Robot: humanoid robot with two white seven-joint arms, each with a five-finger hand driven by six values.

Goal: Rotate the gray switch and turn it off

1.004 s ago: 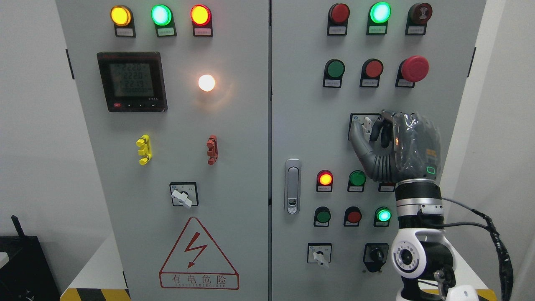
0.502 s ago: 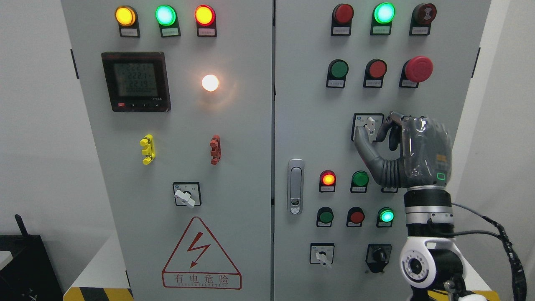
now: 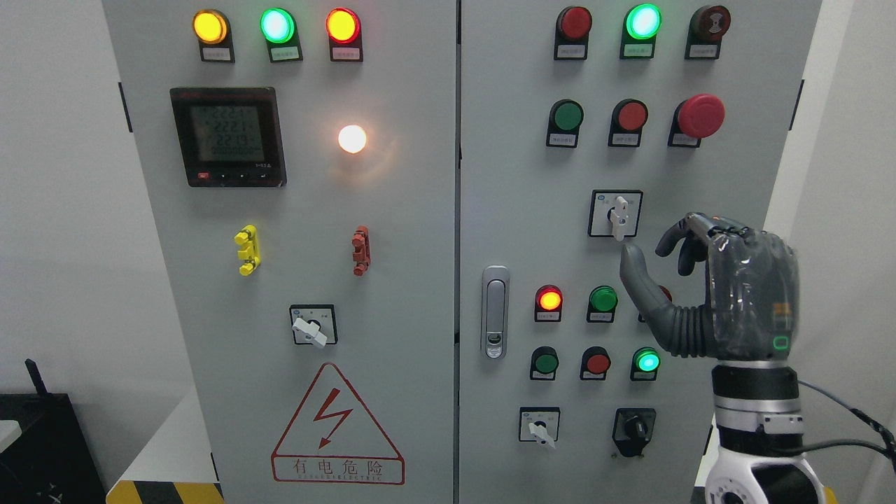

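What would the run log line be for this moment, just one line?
right hand: open, holding nothing, below-right of gray switch | handle: pointing down, untouched | left hand: not in view | cabinet door: shut

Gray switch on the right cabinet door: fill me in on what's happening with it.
The robot's right hand hangs just below and to the right of the gray switch, clear of it, fingers loosely curled and holding nothing. The switch's handle points straight down in its square plate. On the electrical cabinet several indicator lamps are lit, among them the white lamp on the left door. The left hand is out of view.
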